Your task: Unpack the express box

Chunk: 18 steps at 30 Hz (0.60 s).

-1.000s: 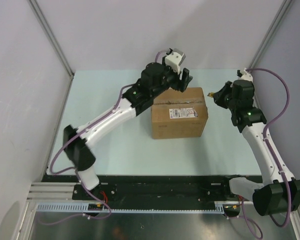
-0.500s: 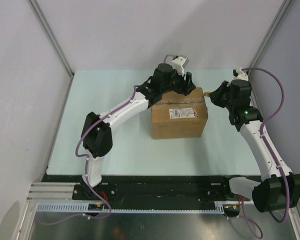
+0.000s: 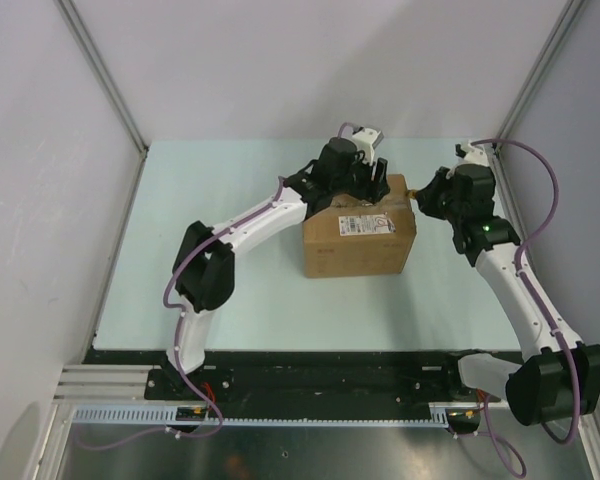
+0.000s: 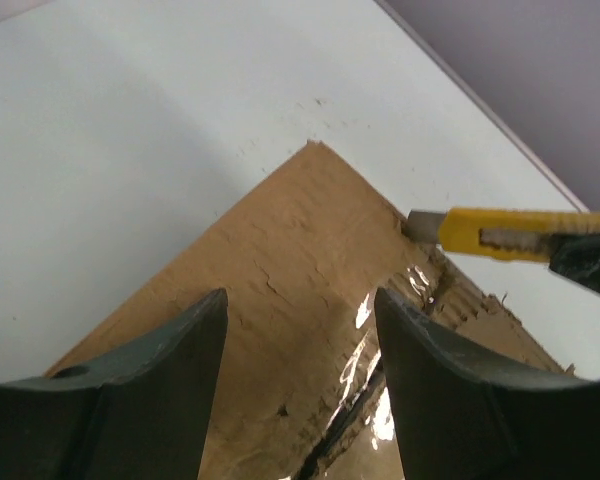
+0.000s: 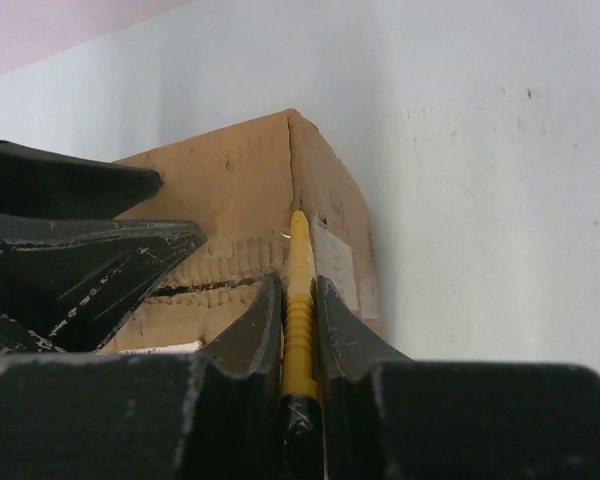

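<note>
The express box point(image 3: 360, 238) is a brown carton with a white label point(image 3: 365, 225), standing closed in the middle of the table. Its taped top seam point(image 4: 380, 370) is torn and rough. My left gripper point(image 3: 375, 183) hovers open just above the box top point(image 4: 280, 260), with nothing between its fingers point(image 4: 150, 380). My right gripper point(image 3: 427, 192) is shut on a yellow utility knife point(image 5: 300, 250). The knife tip lies against the box's right top edge at the seam, and it also shows in the left wrist view point(image 4: 500, 232).
The box stands on a pale green table point(image 3: 230, 280) enclosed by white walls with metal corner posts point(image 3: 100, 70). A black rail point(image 3: 320, 375) carrying the arm bases runs along the near edge. The left arm's links point(image 3: 250, 220) stretch across the table's left half.
My left gripper has moved right and down onto the box top. My right gripper has moved left, bringing the knife tip up to the box's right top edge.
</note>
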Motion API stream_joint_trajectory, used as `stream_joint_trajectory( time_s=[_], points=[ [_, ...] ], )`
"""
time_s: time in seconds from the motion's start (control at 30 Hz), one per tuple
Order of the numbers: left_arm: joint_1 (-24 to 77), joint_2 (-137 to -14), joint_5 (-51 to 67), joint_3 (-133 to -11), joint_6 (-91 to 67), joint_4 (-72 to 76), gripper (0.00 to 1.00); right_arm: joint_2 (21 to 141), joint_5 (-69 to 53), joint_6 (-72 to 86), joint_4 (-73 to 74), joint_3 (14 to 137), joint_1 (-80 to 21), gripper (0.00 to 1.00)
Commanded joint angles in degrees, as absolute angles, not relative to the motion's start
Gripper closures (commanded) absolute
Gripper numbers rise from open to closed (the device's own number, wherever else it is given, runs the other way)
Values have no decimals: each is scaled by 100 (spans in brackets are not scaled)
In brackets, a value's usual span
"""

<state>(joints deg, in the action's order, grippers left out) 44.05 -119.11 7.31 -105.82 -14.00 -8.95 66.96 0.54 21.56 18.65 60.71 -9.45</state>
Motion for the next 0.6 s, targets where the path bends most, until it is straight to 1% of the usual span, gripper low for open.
stream_joint_trajectory(
  time_s=[0.0, 0.3, 0.57],
  points=[
    [4430, -12050, 571, -10837, -1529, -1538, 33, 6610, 325, 1697, 1934, 5977, -1273, 100],
    [4465, -12234, 220, -10863, -1556, -2179, 34, 6469, 589, 1345, 2241, 5853, -1503, 100],
    [4482, -12524, 211, -11250, -1854, -2830, 33, 6206, 642, 1239, 3181, 5845, -1573, 100]
  ],
)
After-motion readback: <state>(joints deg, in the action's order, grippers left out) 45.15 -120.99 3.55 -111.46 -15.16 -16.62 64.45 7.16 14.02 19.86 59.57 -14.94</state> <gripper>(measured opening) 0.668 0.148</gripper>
